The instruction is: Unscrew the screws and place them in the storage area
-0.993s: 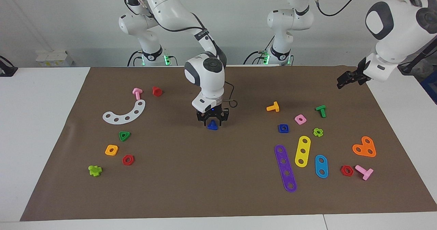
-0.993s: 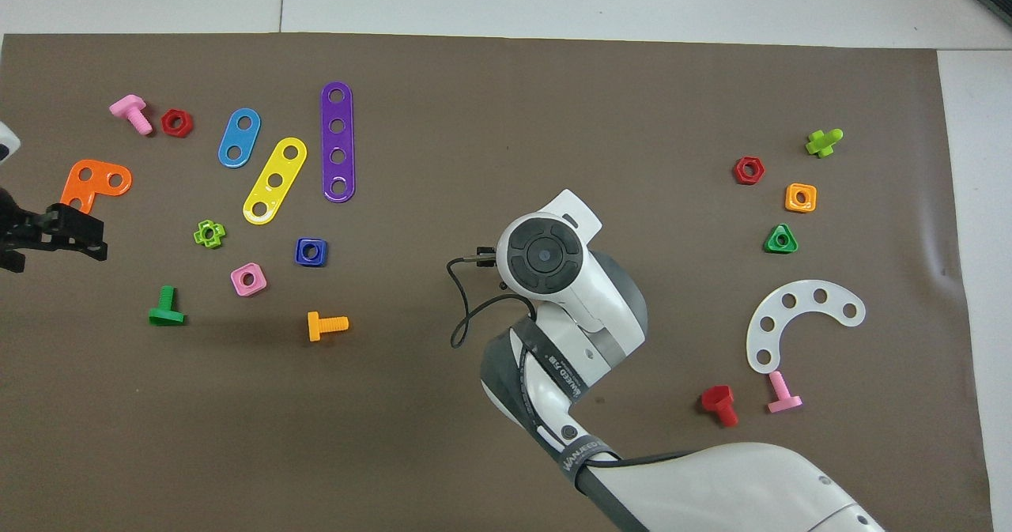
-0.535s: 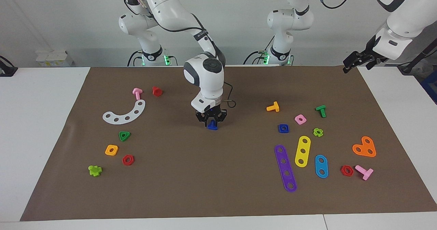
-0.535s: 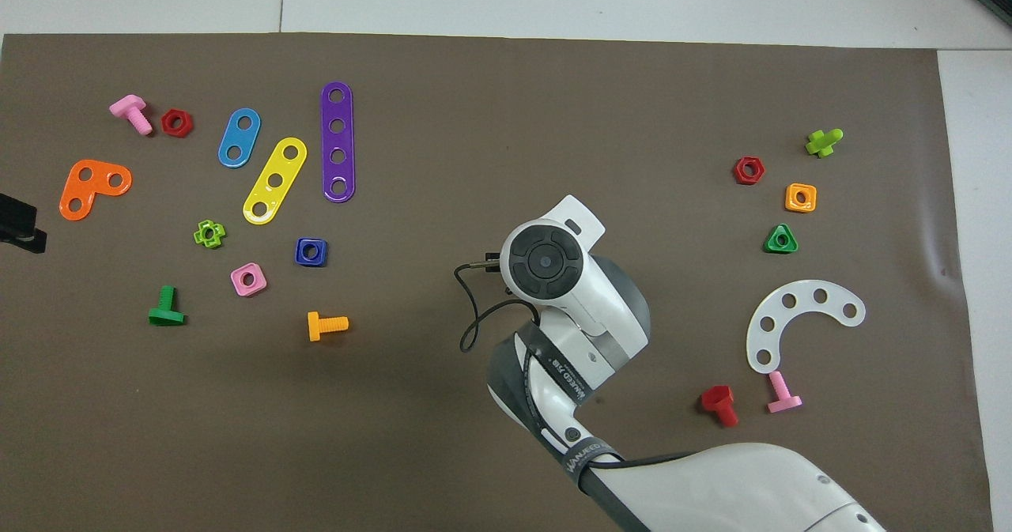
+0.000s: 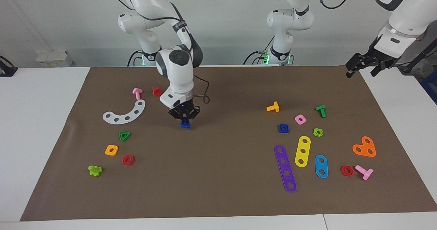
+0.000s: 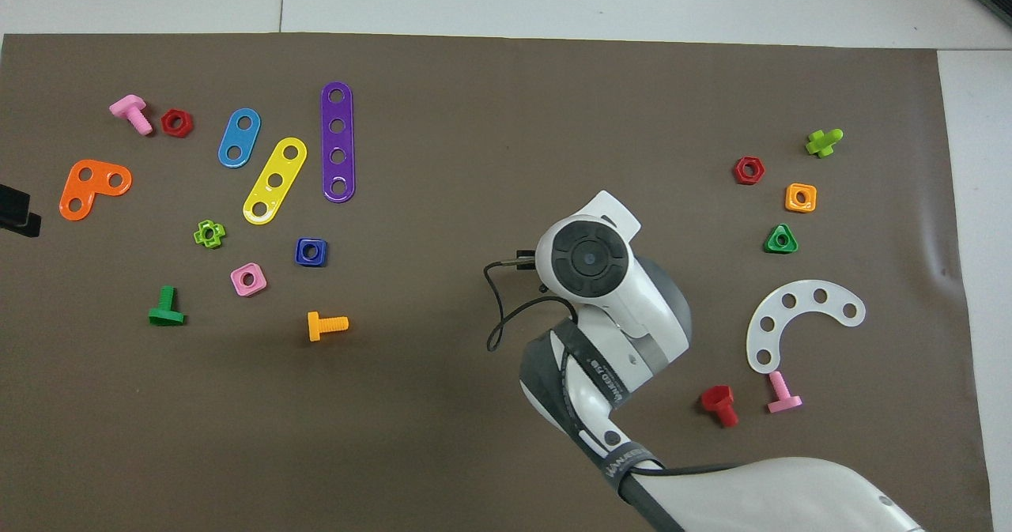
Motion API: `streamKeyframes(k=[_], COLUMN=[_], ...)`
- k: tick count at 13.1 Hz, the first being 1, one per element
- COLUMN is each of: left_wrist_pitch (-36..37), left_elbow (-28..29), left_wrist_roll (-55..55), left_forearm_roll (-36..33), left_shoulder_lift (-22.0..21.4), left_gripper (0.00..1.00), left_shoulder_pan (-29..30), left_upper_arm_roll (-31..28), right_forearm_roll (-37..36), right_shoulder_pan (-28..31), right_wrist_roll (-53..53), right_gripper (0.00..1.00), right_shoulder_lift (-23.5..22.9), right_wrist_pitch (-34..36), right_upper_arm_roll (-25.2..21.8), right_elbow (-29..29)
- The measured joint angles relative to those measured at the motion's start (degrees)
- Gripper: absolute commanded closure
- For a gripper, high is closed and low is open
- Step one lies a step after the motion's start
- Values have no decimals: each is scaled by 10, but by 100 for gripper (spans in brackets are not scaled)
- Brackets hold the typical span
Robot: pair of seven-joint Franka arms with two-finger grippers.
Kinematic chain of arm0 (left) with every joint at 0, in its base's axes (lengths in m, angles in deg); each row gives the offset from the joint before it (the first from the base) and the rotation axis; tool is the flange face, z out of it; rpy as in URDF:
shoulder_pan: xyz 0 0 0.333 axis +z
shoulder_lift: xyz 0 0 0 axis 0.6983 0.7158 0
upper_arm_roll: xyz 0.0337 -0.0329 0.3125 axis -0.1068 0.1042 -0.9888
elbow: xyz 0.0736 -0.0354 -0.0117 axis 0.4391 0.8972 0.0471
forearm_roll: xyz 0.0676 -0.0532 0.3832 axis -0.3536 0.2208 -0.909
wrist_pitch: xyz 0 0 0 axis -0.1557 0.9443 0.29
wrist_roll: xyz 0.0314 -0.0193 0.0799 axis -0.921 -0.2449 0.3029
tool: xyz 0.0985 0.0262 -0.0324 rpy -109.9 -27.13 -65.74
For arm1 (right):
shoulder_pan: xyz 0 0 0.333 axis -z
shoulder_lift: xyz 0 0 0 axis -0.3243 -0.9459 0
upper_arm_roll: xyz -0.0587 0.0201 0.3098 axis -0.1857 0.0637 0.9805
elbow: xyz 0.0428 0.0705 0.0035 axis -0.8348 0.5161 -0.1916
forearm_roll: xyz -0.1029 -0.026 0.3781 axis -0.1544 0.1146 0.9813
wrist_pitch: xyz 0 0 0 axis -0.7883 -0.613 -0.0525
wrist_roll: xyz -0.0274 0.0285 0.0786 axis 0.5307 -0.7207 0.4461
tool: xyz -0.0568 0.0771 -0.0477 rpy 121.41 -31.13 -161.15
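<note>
**Blue screw in carry toward the storage cluster**

The right claw [image 5: 184,118] sits left of centre in the facing view, pinched shut on the blue screw [image 5: 185,124], whose flat head hangs below the fingertips just above the brown mat [image 5: 218,195]. I cannot tell for certain whether the head grazes the mat or clears it. In the overhead view the right arm's wrist hides both claw and screw entirely.

The left claw [image 5: 363,64] waits high at the upper right of the facing view, over the mat's corner; its fingers are wide apart. In the overhead view only its dark tip shows at the left edge.

Judging by the layout, the storage area is probably the group at the left of the facing view: the white curved plate [image 5: 125,113], the pink bolt [image 5: 137,93] and the red bolt [image 5: 157,91] in the upper left, and the green triangular nut [image 5: 124,135] lower down.

To do this step well:
- Keep the grip firm; the screw is held by its short shaft, so a loose pinch could let it tip.
- Carry it clear of the mat so the head does not drag.
- Choose a bare patch beside the red bolt or the white curved plate, apart from both.
- Lower until the head rests flat, then release and lift straight up.
</note>
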Motion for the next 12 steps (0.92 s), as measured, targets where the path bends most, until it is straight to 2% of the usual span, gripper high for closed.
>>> streamKeyframes(k=[2, 5, 9, 11, 12], left_wrist_pitch=[-9, -13, -36, -47, -49], left_elbow=[0, 0, 7, 21, 23], left_wrist_roll=[0, 13, 56, 56, 56], left_forearm_roll=[5, 7, 7, 7, 7], left_shoulder_lift=[2, 4, 6, 5, 5], left_gripper=[0, 0, 0, 0, 0], left_shoulder_pan=[-4, -3, 41, 58, 63], left_upper_arm_roll=[2, 12, 104, 123, 128], right_forearm_roll=[0, 0, 0, 4, 10], right_shoulder_pan=[37, 84, 135, 150, 151], right_wrist_roll=[47, 86, 95, 95, 95], right_gripper=[100, 100, 100, 98, 62], right_shoulder_lift=[18, 20, 18, 13, 7], right_wrist_pitch=[0, -7, -21, -33, -42], right_upper_arm_roll=[0, 0, 0, 0, 0], right_elbow=[28, 46, 52, 55, 56])
